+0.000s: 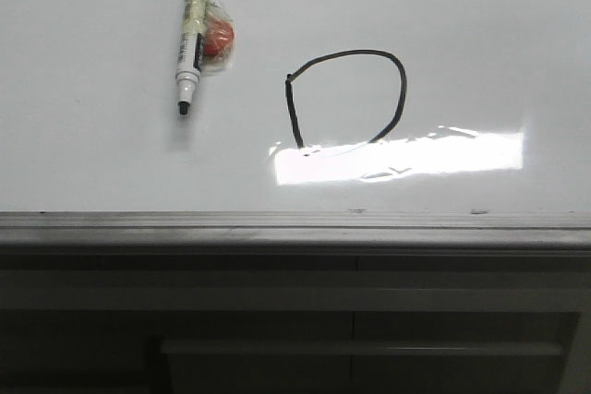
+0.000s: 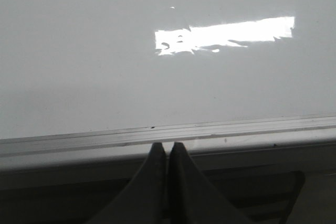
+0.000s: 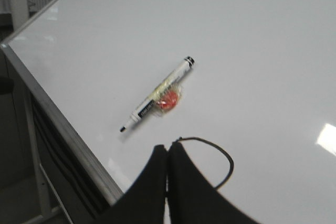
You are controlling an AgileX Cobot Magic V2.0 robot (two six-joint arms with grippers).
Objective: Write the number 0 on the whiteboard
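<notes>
The number 0 (image 1: 349,97) is a thin black D-like loop on the whiteboard (image 1: 480,34); its lower edge is lost in a bright reflection. Part of the loop shows in the right wrist view (image 3: 223,161), half hidden behind my fingers. A white marker with a black cap (image 1: 192,32) lies uncapped-tip-down on the board, left of the loop, with a small red object taped to it; it also shows in the right wrist view (image 3: 157,101). My left gripper (image 2: 167,146) is shut and empty over the board's rail. My right gripper (image 3: 168,147) is shut and empty above the loop. Neither gripper shows in the front view.
A grey metal rail (image 1: 295,226) runs along the board's near edge, also in the left wrist view (image 2: 236,129). Dark frame and shelf parts lie below it. A bright light reflection (image 1: 397,156) crosses the board. The board's left edge (image 3: 47,114) drops to the floor.
</notes>
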